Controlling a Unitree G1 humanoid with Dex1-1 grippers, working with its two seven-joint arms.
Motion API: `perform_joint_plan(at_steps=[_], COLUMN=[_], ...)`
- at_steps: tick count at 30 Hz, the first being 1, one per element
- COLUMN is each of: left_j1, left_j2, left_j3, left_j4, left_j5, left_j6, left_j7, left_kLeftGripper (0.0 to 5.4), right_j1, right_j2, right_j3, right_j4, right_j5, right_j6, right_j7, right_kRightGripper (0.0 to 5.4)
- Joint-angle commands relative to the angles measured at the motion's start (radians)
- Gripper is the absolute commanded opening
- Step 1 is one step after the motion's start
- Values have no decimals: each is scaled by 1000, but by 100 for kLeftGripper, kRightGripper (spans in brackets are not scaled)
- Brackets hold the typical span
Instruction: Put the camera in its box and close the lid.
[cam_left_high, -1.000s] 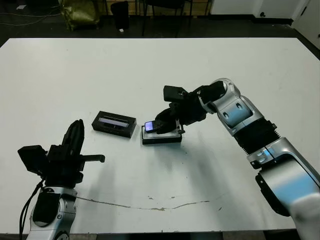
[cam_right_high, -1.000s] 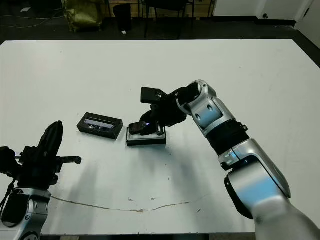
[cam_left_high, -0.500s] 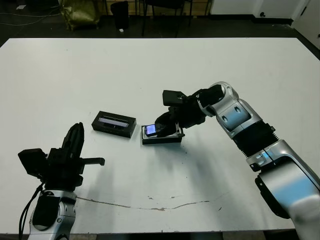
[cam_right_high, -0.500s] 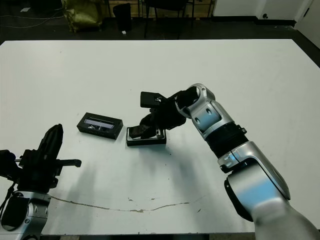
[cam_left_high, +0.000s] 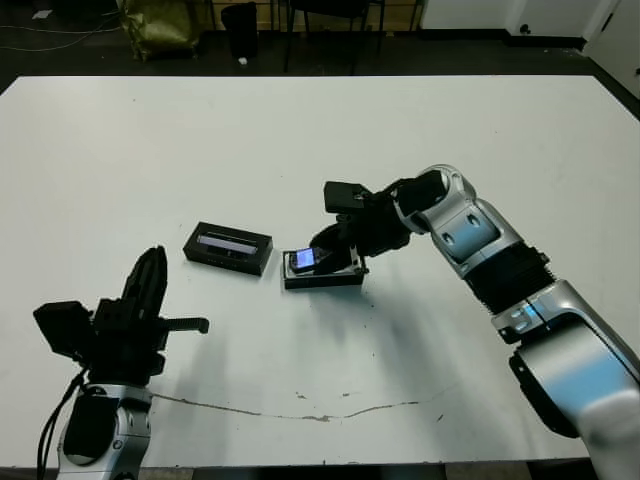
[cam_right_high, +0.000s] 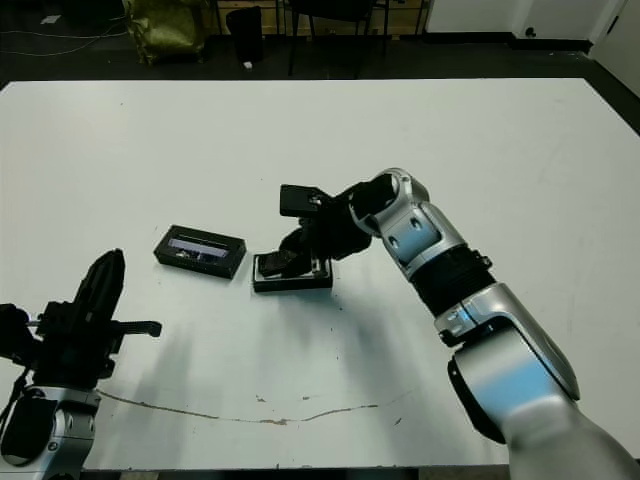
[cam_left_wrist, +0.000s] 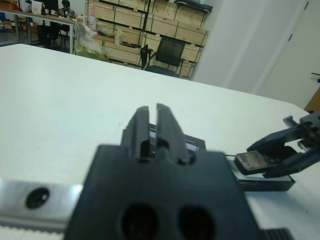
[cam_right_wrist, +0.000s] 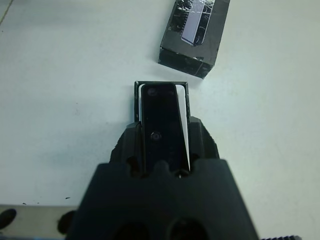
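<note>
The box (cam_left_high: 330, 279), a black tray with white lining, lies mid-table. My right gripper (cam_left_high: 325, 252) is shut on the camera (cam_left_high: 303, 260), a slim black bar held lengthwise just over the box, its left end tilted up just inside the box's left end. In the right wrist view the camera (cam_right_wrist: 160, 122) sits between my fingers (cam_right_wrist: 197, 131) with the box rim (cam_right_wrist: 160, 83) showing beyond it. The lid (cam_left_high: 228, 247), black with a glossy strip, rests on the table left of the box. My left gripper (cam_left_high: 152, 276) is shut on nothing near the front left edge, well away from them.
The table's front edge (cam_left_high: 300, 462) is close below my left arm. Chairs and a bag (cam_left_high: 158, 22) stand on the dark floor beyond the far edge. A thin crack line (cam_left_high: 320, 412) runs across the near tabletop.
My right gripper has lowered the camera a little, closer onto the box. The left arm has barely moved; the lid and the box have not moved.
</note>
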Motion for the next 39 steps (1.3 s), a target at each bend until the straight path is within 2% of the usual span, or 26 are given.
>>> perform_joint_plan(at_steps=[1,24,36,38,39], left_j1=[17,21,28,28,28], left_j2=[0,-8,-10,-10,-9], left_j3=[-3,0,-1,-1,-1], left_j4=[7,-1,-10,-10,-9], left_j5=[17,7,2,3,6], left_j6=[4,17,24,25,23], left_j7=[4,8,8,10,10], left_kLeftGripper=[0,0,0,0,0], right_j1=[7,5,14,15,14], right_j2=[7,21,19,12,7], right_j3=[6,7,56,67,77], right_j4=[16,36,-4,-14,-17], right_j5=[-13,-15,-63,-70,-79], right_j6=[15,0,39,13,-22], right_j7=[-7,8,15,23,25], right_kRightGripper=[74,74,74,74,92])
